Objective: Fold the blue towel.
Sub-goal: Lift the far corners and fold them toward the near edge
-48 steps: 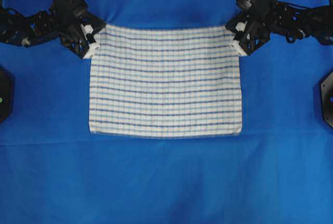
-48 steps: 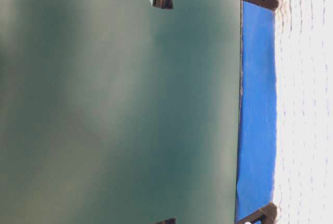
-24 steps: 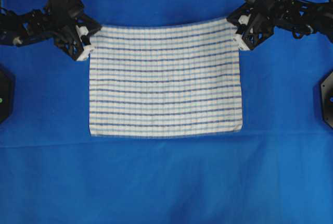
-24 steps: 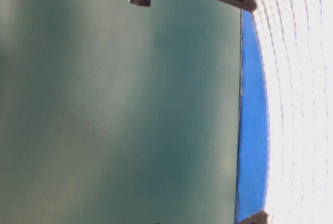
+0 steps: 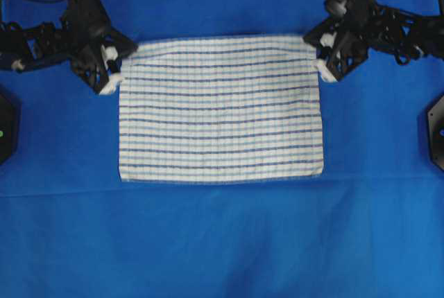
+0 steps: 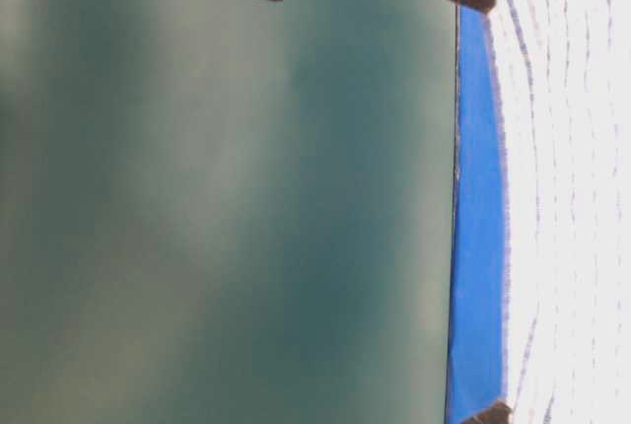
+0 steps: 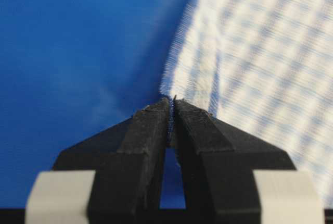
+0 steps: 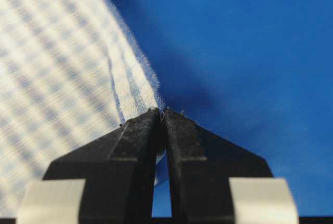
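- The rectangular white woven towel with dark-blue and light-blue check stripes (image 5: 220,109) lies spread in the middle of the plain solid-blue table covering (image 5: 222,242); its near edge and both side edges sit flat; its far edge is raised off the covering between the two arms, as the table-level view shows.
- The left gripper (image 7: 171,104) is clenched on the towel's far-left corner; the black fingers (image 7: 148,130) meet on the cloth.
- The right gripper (image 8: 160,113) is clenched on the far-right corner in the same way.
- Bare blue covering surrounds the towel on all sides, widest in front of the near edge; two black arm bases (image 5: 436,130) stand at the covering's left and right edges, well apart from the towel.
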You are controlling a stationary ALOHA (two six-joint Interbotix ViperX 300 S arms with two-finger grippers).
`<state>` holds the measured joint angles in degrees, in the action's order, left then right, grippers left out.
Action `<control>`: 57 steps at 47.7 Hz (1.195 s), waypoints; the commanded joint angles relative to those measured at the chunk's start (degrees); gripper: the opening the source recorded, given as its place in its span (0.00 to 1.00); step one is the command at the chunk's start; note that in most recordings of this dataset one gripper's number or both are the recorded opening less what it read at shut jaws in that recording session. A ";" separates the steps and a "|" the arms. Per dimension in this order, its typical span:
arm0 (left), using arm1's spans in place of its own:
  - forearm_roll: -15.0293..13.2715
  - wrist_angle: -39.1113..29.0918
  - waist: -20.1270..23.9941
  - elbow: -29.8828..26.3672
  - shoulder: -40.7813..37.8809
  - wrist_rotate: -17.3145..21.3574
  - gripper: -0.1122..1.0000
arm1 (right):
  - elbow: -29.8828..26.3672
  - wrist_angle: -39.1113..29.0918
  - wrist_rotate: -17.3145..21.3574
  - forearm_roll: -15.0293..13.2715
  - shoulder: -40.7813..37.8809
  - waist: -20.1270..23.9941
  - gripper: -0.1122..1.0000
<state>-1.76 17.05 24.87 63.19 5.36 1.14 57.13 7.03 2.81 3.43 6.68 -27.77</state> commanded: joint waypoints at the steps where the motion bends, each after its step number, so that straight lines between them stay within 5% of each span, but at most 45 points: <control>1: 0.09 -0.26 -3.16 0.44 2.55 0.00 0.13 | 1.14 -0.18 0.88 0.44 3.34 2.81 0.15; 10: 0.09 -0.44 -10.63 2.72 5.62 -1.76 0.13 | 5.19 -0.26 4.31 0.44 8.61 10.90 0.15; 30: 0.00 -3.16 -27.86 2.81 8.26 -12.83 0.13 | 8.09 -4.04 11.34 0.44 13.80 27.07 0.15; 40: 0.00 -3.25 -33.40 2.72 8.61 -17.67 0.13 | 8.00 -4.04 12.39 0.44 13.54 29.97 0.15; 57: 0.09 -4.22 -34.89 1.85 7.82 -17.93 0.13 | 6.68 -4.22 12.74 0.44 11.60 31.38 0.15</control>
<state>-1.76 13.10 -9.84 66.01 12.92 -17.05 65.13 2.72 15.47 3.69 18.46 3.34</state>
